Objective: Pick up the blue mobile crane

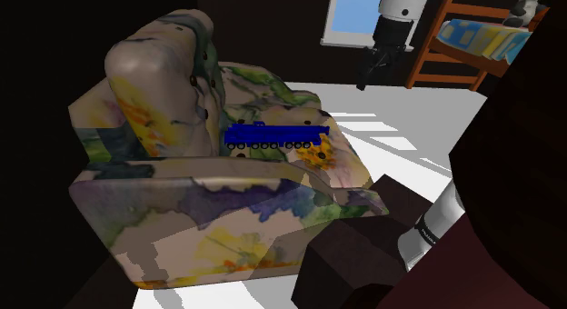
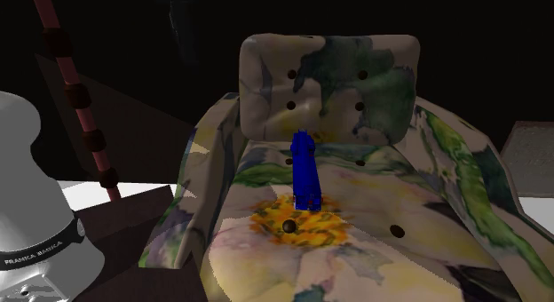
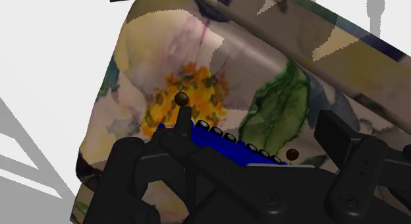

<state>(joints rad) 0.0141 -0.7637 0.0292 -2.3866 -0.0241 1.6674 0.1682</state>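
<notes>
Sunlit white floor is spreading around a floral armchair (image 1: 164, 216), with a black area lying behind it and a window (image 1: 350, 12) and an orange wooden frame (image 1: 454, 44) showing at the shoulder view's upper right. The blue mobile crane (image 1: 273, 134) is resting on the seat cushion, its row of small black wheels facing the shoulder camera. It is sitting just behind the orange flower centre printed on the fabric. In the second exterior view the crane (image 2: 304, 171) is pointing end-on toward the camera, lying between the chair's 2 padded arms and just short of the backrest.

The gripper (image 1: 371, 69) is hanging well above and beyond the chair in the shoulder view, apart from the toy. In the wrist view its 2 black fingers (image 3: 184, 117) are standing wide apart with nothing clasped, so the gripper (image 3: 257, 117) is released and empty. The crane (image 3: 220, 145) is lining up between the fingers there, its long body running across from 1 finger toward the other.

Judging from this, the approach step is in hand and the grasp is not yet begun. The next move is probably calling for a descent toward the seat and a turn of the wrist, so that the fingers are straddling the crane's narrow width rather than its length. The soft cushion and the chair's arms are likely leaving little room for error.
</notes>
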